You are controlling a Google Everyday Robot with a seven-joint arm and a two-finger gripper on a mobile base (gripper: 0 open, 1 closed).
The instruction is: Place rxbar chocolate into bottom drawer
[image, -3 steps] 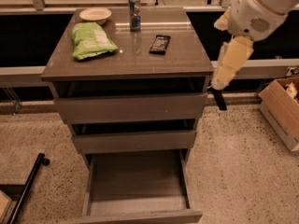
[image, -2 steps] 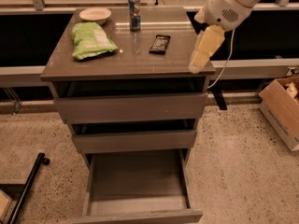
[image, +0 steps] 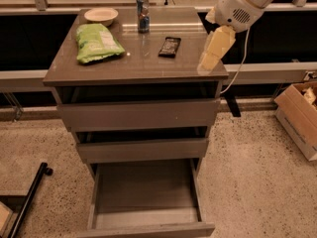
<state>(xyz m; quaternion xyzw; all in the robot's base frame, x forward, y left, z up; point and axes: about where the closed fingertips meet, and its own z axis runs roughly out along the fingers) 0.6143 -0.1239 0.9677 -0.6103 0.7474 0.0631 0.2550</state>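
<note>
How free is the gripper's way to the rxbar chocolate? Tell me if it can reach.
Probably yes: the gripper hangs over the cabinet top's right front corner; the rxbar chocolate lies nearby, bare surface between them.

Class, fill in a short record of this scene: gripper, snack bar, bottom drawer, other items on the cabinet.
Gripper: pale yellow gripper over the right front corner of the grey cabinet top, right of the bar.
Bar: small dark-wrapped rxbar chocolate lying flat on the cabinet top, ungrasped.
Drawer: grey bottom drawer pulled open.
Other items: green chip bag, slim can, pale shallow bowl.
</note>
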